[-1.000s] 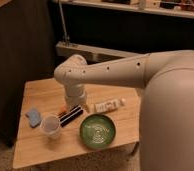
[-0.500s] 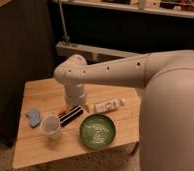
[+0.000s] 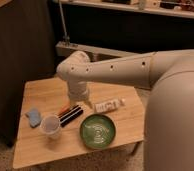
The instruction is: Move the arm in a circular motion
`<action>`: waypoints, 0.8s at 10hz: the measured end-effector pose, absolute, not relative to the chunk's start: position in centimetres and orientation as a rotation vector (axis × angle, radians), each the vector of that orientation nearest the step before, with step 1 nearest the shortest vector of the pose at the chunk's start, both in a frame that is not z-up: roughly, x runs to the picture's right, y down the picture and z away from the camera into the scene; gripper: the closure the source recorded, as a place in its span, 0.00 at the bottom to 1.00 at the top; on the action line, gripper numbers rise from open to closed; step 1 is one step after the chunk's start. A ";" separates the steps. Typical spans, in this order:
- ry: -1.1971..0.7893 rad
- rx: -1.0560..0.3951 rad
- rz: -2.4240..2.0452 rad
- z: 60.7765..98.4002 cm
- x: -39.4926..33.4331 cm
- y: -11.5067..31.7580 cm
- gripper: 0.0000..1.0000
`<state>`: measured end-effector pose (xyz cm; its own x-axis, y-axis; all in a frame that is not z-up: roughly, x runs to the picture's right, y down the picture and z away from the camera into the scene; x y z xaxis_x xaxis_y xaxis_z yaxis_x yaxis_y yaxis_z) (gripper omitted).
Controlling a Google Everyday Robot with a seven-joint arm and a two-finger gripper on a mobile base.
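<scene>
Off-white arm (image 3: 115,70) reaches in from right, long axis left-right over far desk (image 3: 40,150) edge, bends down at left. End effector (image 3: 83,102) low over desk centre, near dark bars (image 3: 71,115); open or closed: cannot tell.

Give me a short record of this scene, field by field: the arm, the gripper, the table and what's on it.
arm: off-white, reaches in from the right over the table, bent downward at a joint
gripper: at the arm's lower end, over the table's middle
table: wooden
plate: green, near the front edge
cup: clear, left of plate
blue object: left of cup
dark bars: beside cup, below gripper
white tube: lying behind plate
</scene>
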<state>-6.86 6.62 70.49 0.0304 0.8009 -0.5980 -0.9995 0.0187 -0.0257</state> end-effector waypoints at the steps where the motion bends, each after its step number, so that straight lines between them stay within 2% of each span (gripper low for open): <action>1: 0.459 -0.486 1.488 70.9 -5.3 4.2 0.35; 6: 0.428 -0.377 1.529 74.0 3.4 -5.5 0.35; 8: 0.435 -0.333 1.575 73.7 8.2 -7.4 0.35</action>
<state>8.19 -7.36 73.73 -0.0532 0.8832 -0.4660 -0.9972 -0.0223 0.0715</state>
